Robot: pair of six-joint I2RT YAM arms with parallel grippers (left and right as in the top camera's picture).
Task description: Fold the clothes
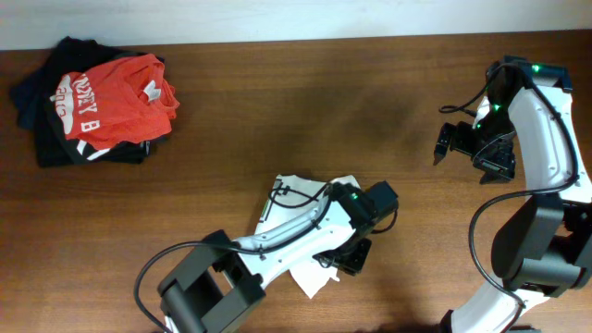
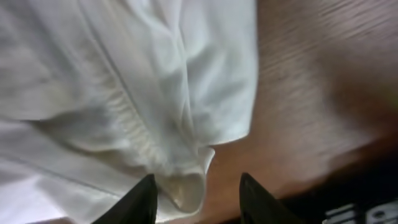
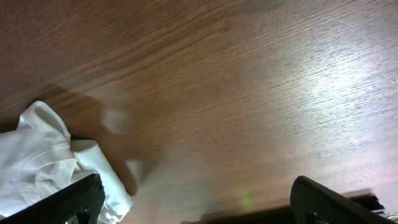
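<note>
Wood-grain desk (image 1: 305, 102), both arms in shot. We read the left claw (image 2: 198, 179) as closing: its fingers are apart, low over the white garment (image 2: 112, 74), with a hem fold lying between them against one finger, not pinched. That garment sits crumpled by the desk's near edge, about mid-width, mostly under the left arm (image 1: 287, 227); white patches show on either side of it. We see the right claw (image 3: 198, 186) spread wide, holding nothing, above bare wood toward the right edge and well apart from the garment, whose rumpled edge just shows in its wrist view. Far left corner: red T-shirt (image 1: 116, 97) with white lettering, on top of dark clothes (image 1: 46, 143).
</note>
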